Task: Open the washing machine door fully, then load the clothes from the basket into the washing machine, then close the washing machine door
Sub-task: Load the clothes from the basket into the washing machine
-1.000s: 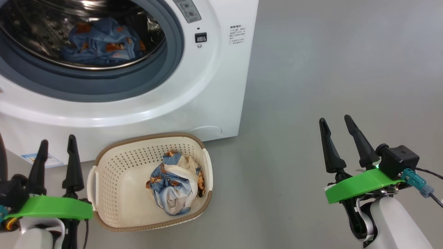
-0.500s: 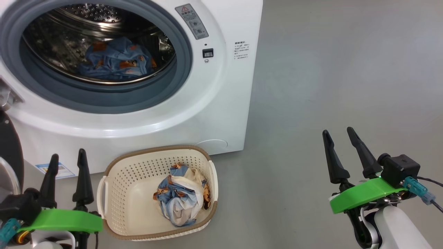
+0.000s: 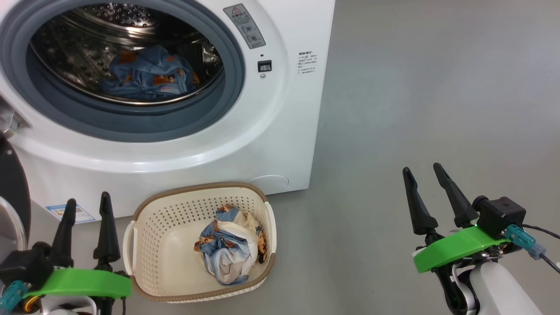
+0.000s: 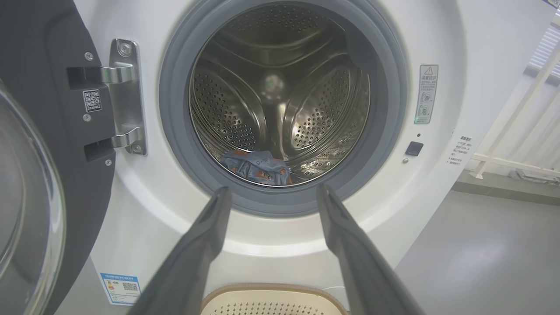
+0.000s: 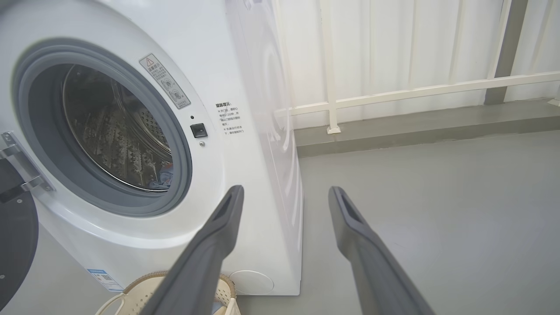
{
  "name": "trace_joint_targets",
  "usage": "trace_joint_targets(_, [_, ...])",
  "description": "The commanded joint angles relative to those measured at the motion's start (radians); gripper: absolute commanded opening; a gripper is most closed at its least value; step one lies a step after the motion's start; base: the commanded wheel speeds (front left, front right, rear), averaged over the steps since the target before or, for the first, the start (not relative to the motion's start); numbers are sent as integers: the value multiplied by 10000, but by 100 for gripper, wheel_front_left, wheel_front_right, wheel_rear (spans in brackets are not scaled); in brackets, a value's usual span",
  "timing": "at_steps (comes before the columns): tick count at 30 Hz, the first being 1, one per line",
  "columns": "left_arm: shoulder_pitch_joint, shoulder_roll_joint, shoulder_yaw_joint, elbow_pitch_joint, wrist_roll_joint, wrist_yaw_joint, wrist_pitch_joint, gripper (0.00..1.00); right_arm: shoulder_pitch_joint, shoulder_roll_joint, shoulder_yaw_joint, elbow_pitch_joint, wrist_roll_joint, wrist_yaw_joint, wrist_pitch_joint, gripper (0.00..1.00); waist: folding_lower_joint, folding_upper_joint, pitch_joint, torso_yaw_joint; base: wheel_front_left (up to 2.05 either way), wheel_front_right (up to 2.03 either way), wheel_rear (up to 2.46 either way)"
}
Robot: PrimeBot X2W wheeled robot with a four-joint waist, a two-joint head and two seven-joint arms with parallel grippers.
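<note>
The white washing machine (image 3: 271,131) stands open, its black door (image 4: 48,131) swung wide to the left on a metal hinge (image 4: 124,96). A light blue printed piece of the clothes (image 3: 148,74) lies in the steel drum (image 4: 280,100). On the floor in front sits the cream basket (image 3: 148,232) holding a bundle of blue and white clothes (image 3: 229,245). My left gripper (image 3: 87,205) is open, just left of the basket, empty. Over bare floor far to the right, my right gripper (image 3: 422,171) is open too, holding nothing.
Grey floor (image 3: 415,87) spreads to the right of the machine. A white railing (image 5: 393,94) and a raised kerb (image 5: 415,127) run behind it. A blue label sticker (image 3: 70,213) is on the machine's lower left front.
The head camera has tilted up, so the whole picture has slid down and more of the drum opening shows. Grippers, basket and clothes keep their places.
</note>
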Motion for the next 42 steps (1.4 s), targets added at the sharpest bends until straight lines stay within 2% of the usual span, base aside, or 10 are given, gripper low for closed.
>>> trace_joint_targets(1, [-94,249,380,-323,88,-36,-62,100,-65,-61,203,-235,54,75,-80,100,0,0,43,-10,0,0,0])
trace_joint_targets(14, [-222,290,346,-356,32,-36,-63,100,-167,48,145,-271,-4,75,-80,100,0,0,281,-40,0,0,0])
trace_joint_targets(22, [-332,438,2,17,-204,-36,-63,100,-276,174,114,-249,-64,75,-80,100,0,0,637,-98,0,0,0])
trace_joint_targets(23, [-601,693,-484,434,-599,-36,-63,100,-435,334,68,-322,-169,75,-80,100,0,0,1135,-243,0,0,0])
trace_joint_targets(36, [-1559,1542,-1650,1378,-1481,-36,-63,100,-702,620,-131,-683,-518,75,-80,100,0,0,2563,-690,0,0,0])
trace_joint_targets(42, [-2358,1985,-2926,2291,-2195,-36,370,100,-950,662,-136,-875,-586,75,-80,100,0,0,3382,-857,0,0,0])
